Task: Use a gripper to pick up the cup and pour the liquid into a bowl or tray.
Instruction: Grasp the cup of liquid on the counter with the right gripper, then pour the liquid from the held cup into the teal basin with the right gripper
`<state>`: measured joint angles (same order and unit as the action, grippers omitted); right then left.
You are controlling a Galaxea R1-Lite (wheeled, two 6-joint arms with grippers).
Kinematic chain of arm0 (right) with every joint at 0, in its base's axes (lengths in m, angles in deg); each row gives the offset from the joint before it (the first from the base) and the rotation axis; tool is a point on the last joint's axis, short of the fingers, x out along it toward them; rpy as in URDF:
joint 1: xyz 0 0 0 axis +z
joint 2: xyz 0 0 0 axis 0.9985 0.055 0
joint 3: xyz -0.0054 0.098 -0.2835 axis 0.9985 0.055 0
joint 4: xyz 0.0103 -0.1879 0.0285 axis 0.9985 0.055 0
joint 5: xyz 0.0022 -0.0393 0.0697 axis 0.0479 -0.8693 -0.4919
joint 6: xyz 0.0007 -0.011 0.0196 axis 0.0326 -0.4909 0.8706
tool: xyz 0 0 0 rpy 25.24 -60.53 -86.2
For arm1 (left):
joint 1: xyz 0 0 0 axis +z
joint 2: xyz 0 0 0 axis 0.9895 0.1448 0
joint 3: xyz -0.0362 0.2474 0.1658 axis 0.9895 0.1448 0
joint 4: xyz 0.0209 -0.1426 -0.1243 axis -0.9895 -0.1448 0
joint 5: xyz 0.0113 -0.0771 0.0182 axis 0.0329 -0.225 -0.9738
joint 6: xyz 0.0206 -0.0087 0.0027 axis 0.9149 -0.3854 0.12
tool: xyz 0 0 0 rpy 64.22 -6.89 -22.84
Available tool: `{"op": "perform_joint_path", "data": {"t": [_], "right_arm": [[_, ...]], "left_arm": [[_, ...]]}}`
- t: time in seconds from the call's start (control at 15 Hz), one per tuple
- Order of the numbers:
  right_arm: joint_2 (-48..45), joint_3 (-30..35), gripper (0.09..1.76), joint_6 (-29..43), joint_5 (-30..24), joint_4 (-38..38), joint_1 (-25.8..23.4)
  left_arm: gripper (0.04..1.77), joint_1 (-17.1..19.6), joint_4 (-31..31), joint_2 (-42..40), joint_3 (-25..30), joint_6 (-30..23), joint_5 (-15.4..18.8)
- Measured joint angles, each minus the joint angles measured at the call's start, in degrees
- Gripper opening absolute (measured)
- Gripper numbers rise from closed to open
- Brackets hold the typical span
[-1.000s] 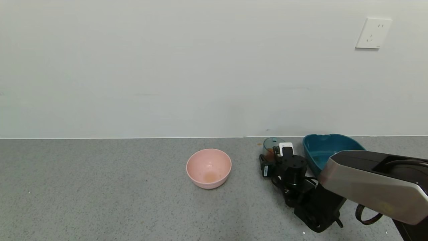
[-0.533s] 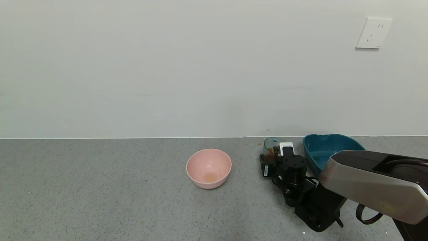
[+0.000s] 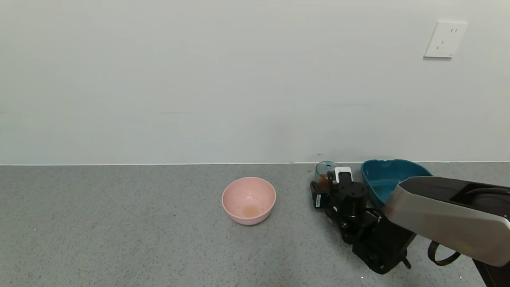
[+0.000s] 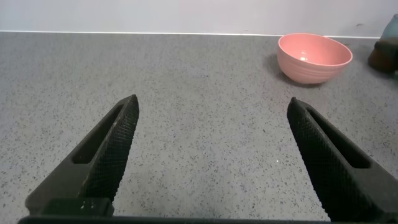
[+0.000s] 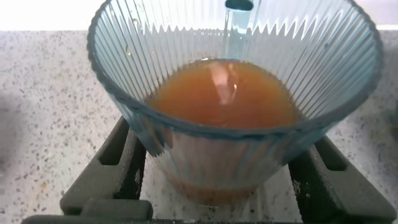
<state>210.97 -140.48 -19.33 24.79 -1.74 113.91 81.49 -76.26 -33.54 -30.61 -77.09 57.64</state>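
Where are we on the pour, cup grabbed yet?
Done: right gripper has its fingers on either side of the cup, beside the teal basin. In hand: closing the grasp; contact isn't clear. Left: lift and pour; the liquid is all in the cup and the basin looks dry. Left gripper is open and parked away from the job.

Black jointed right arm [image 3: 370, 235] with silver-grey upper shell, looped black cable, white block, black wedge-shaped slotted tool fingers [image 4: 106, 155]
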Motion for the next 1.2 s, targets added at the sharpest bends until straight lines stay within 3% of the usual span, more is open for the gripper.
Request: {"op": "perform_joint_path", "data": {"t": [0.4, 0.67, 1.0, 1.2], "right_arm": [[-4.57, -0.50, 1.33, -1.90, -0.24, 2.94, -0.06], [-10.47, -1.57, 1.33, -1.94, -1.62, 9.47, -0.88], [-18.30, -3.61, 1.33, -2.43, -5.62, 17.49, -6.18], [-21.43, -3.55, 1.33, -5.68, -8.48, 18.05, -10.42]], "left_arm": [[1.72, 0.00, 0.00, 0.00, 0.00, 0.02, 0.00], [1.72, 0.00, -0.02, 0.00, 0.00, 0.02, 0.00], [1.72, 0.00, 0.00, 0.00, 0.00, 0.02, 0.02], [1.72, 0.00, 0.00, 0.00, 0.00, 0.02, 0.00]]}}
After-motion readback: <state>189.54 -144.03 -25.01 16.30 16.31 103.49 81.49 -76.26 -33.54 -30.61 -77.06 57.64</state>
